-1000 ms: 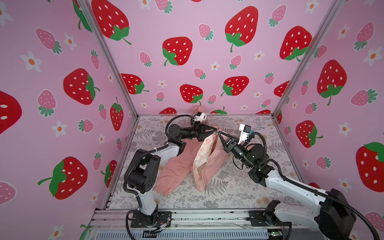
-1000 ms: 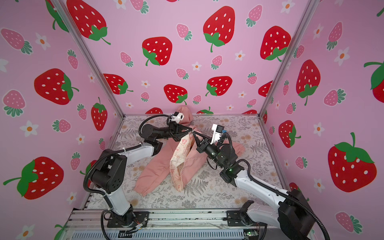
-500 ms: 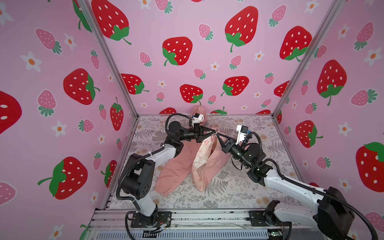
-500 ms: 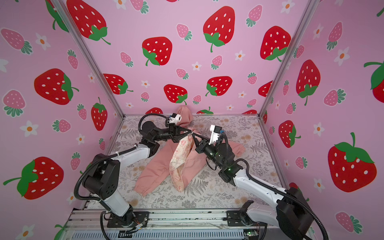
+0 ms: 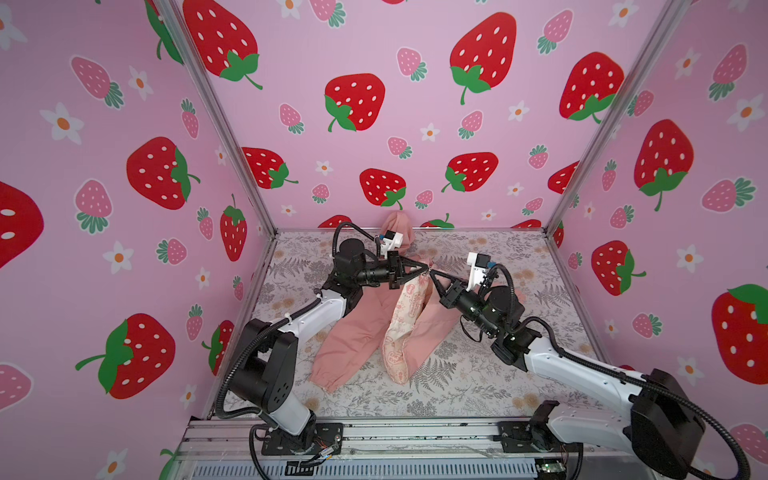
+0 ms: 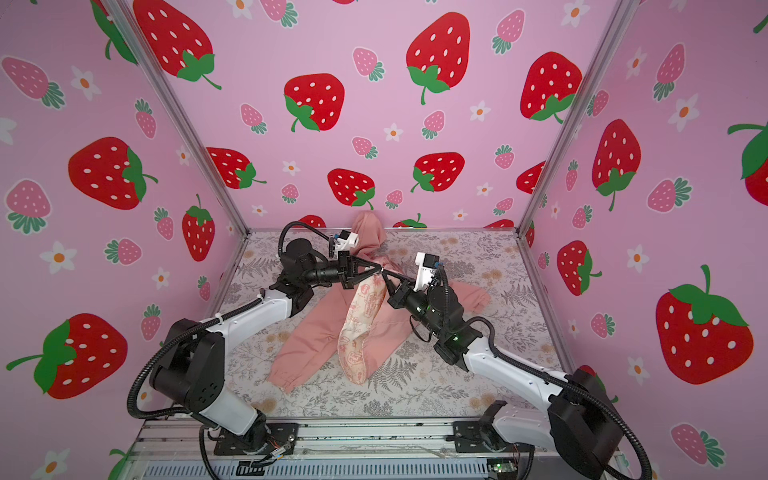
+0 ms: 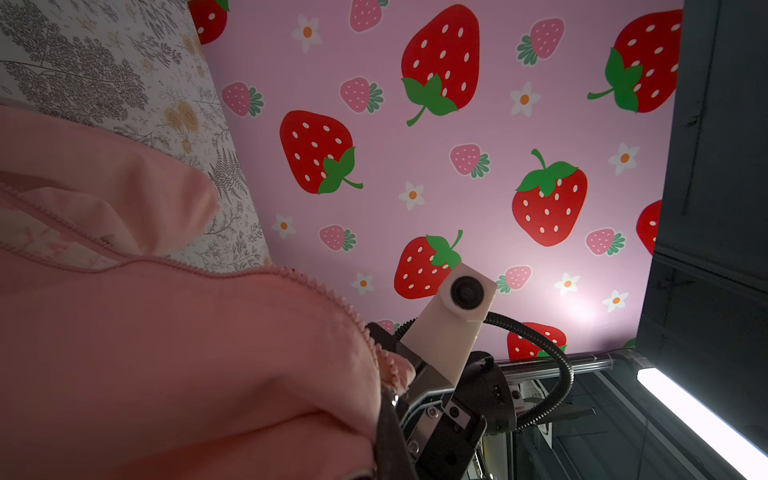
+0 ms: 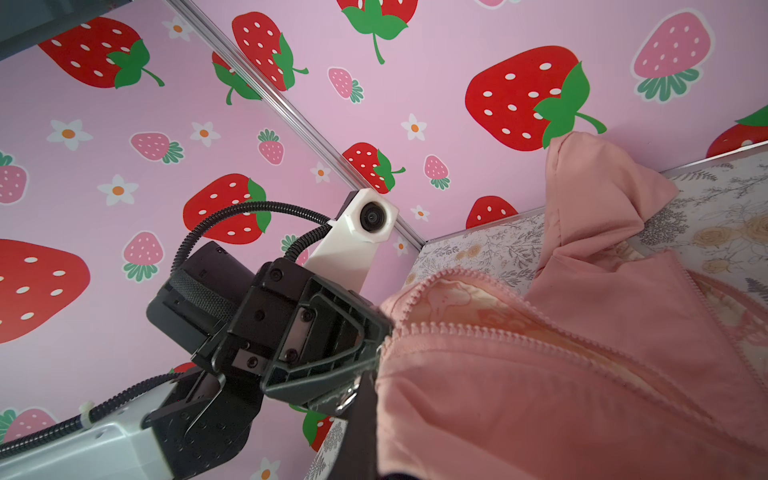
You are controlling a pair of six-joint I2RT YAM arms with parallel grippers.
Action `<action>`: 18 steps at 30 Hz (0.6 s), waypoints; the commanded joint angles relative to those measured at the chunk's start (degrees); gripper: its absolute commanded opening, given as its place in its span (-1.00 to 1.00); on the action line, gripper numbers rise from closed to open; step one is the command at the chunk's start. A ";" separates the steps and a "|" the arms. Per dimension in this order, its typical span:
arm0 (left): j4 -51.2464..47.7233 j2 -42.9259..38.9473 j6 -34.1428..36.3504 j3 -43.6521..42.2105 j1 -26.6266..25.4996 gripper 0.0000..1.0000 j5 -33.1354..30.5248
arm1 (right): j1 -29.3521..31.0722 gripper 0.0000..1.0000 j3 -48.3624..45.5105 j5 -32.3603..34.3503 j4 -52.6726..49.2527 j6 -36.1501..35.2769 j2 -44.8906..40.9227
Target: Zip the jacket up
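Floral-print tablecloth (image 5: 478,386) carries the jacket (image 5: 365,320), soft salmon-pink fabric lying crumpled mid-table. Its hood (image 5: 400,230) is slumped against the far wall, a gathered-cuff sleeve (image 5: 332,365) lies near left, and the cream printed lining (image 5: 401,328) is folded outward. Left gripper (image 5: 424,272) and right gripper (image 5: 433,274) meet tip to tip, each with jaws pressed together pinching the jacket's raised front edge, and the small scalloped zipper teeth (image 8: 498,332) run in separate rows.

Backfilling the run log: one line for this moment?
left pincer: shut on jacket edge | right pincer: shut on jacket edge | zipper: open
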 commanded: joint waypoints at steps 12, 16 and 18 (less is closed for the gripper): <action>-3.35 -2.88 8.21 1.45 1.56 -1.00 -12.47 | 5.44 -1.00 -0.15 -7.68 -2.58 0.50 2.24; -4.10 -3.22 9.16 1.69 1.55 -1.00 -12.55 | 5.99 -1.00 0.88 -7.69 -2.32 0.48 2.66; -6.84 -3.64 11.29 2.04 1.61 -1.00 -12.86 | 6.34 -1.00 1.95 -7.83 -2.40 0.42 2.76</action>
